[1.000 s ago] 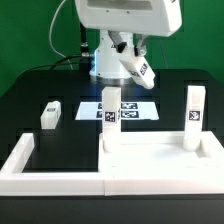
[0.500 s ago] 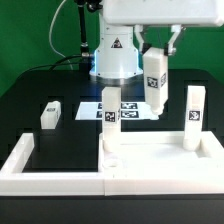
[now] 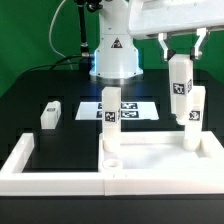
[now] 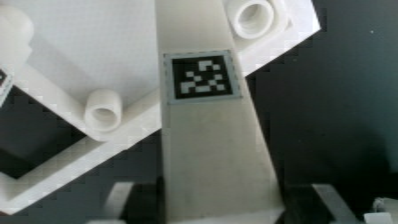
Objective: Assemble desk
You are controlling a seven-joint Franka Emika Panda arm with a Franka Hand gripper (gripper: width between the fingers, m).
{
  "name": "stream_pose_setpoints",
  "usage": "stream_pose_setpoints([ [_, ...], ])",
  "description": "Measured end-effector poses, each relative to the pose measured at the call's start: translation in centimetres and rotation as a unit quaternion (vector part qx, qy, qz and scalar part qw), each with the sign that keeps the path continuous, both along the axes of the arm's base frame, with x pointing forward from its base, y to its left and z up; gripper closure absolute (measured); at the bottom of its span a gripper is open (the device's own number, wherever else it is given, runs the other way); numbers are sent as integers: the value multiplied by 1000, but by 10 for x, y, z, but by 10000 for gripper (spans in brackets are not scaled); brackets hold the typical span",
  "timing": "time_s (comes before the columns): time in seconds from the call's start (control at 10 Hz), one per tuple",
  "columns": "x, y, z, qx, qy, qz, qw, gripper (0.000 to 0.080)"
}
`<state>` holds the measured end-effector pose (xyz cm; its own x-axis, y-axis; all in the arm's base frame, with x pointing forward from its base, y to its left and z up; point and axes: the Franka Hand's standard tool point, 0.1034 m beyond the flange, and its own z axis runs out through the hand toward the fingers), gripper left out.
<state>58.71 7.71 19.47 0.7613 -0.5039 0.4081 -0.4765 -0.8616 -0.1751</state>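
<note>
- The loose leg (image 3: pixel 50 114) lies on the black table (image 3: pixel 25 95) at the exterior view's left, well apart from the panel (image 3: pixel 160 165).
- 2 standing legs rise from the panel. These plastic blocks look light, stiff and smooth, best pinched across flat sides near the top.
- The gripper (image 3: pixel 181 48) is clamped on the held leg (image 3: pixel 180 88), upright over the panel, just beside the right-hand leg (image 3: pixel 196 130).
- The table looks flat and matte; a border wall (image 3: pixel 25 165) hems its front, with a green backdrop (image 3: pixel 30 30) behind.
</note>
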Motion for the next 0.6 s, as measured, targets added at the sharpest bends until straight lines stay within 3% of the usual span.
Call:
stream_pose_setpoints([
  [0.2, 23, 11, 4, -64, -34, 134, 988, 509],
  [0.3, 31, 5, 7, -79, -49, 163, 982, 509],
  [0.4, 28, 8, 4, -65, -44, 145, 986, 509],
  [0.6, 27, 9, 3, -65, -43, 150, 986, 509],
])
